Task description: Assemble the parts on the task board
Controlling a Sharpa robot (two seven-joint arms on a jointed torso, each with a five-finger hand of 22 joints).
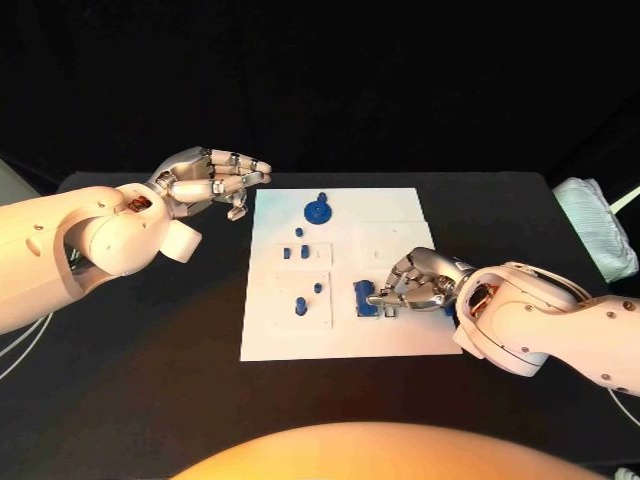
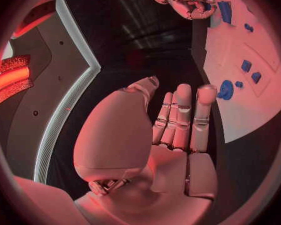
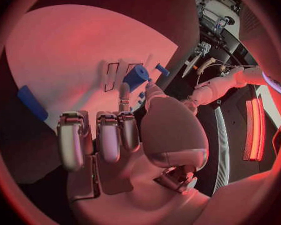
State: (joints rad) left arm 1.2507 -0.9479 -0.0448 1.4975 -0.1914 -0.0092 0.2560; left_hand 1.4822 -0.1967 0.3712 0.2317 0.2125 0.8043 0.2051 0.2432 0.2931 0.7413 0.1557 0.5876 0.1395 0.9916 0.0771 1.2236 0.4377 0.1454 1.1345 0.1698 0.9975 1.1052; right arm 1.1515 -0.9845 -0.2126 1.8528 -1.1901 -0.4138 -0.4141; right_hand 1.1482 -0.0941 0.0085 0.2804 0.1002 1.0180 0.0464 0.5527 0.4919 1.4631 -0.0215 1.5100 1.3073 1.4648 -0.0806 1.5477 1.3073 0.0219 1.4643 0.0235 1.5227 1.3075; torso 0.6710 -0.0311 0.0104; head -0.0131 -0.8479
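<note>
**Right hand working a blue part at the board's lower right**

The right hand [image 1: 414, 280] sits low on the task board [image 1: 284, 340], fingers curled around a blue block part [image 1: 366, 298] right of centre in the head view; whether it truly grips or only touches it, I cannot tell. To do this well, the part should probably be kept square to its slot and pressed straight down.

The left hand [image 1: 212, 180] hovers off the board's upper-left corner, fingers loosely apart, holding nothing. A round blue part [image 1: 317, 212] and small pegs [image 1: 301, 306] lie nearby, clear of the hand's work.
</note>
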